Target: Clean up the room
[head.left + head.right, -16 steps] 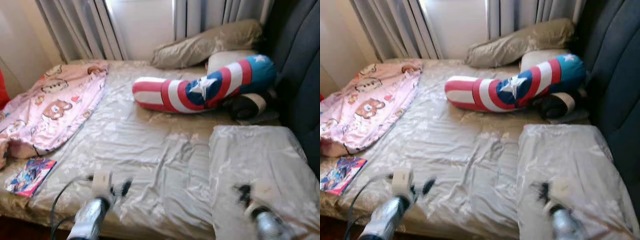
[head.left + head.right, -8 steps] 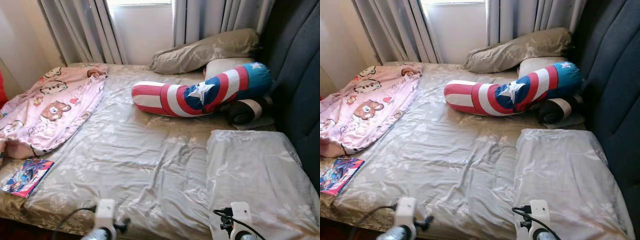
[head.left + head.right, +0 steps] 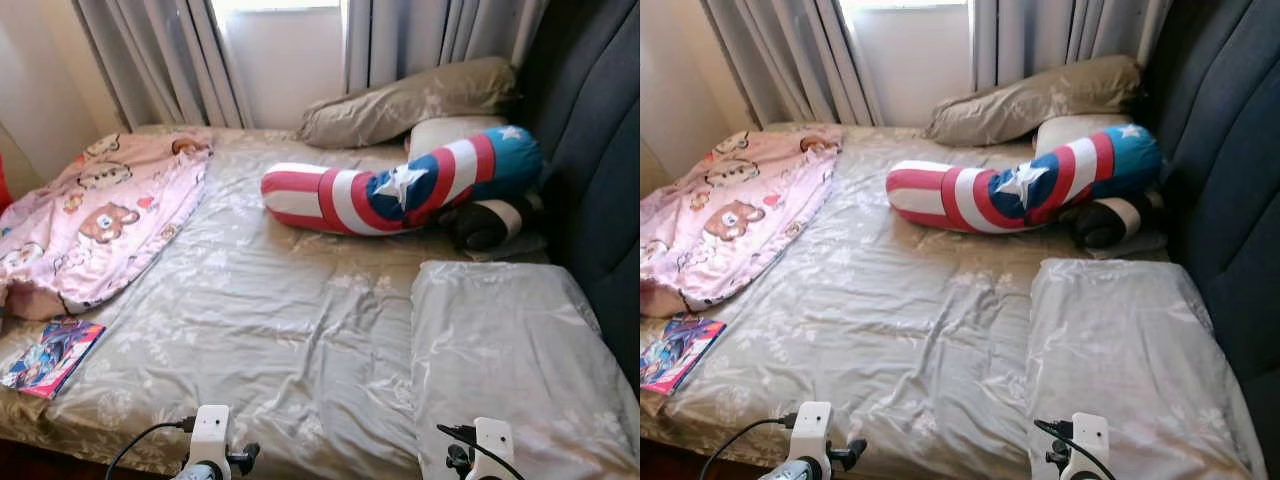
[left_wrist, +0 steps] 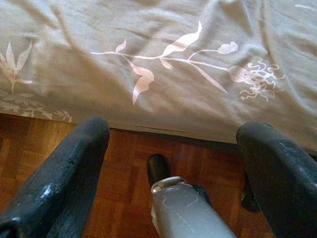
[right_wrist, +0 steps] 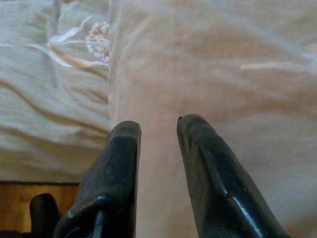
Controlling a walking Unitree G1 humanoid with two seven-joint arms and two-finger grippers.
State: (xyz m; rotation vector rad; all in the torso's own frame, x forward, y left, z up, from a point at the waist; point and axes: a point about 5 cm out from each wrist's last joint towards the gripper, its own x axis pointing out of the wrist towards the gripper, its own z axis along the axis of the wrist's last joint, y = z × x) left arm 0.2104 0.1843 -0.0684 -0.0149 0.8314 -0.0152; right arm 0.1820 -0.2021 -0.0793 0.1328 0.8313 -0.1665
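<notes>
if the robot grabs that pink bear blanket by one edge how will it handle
The pink bear blanket lies rumpled and draped, so it is probably floppy and would trail rather than lift flat. It looks thin, so likely light. Its near end bunches close to the comic book, which a dragged fold might nudge.

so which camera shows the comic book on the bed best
The left eye view: the comic book lies whole at the bed's left front corner, just below the pink blanket. In the right eye view the picture's left edge cuts it off. The wrist views face the sheet and the near pillow instead.
</notes>
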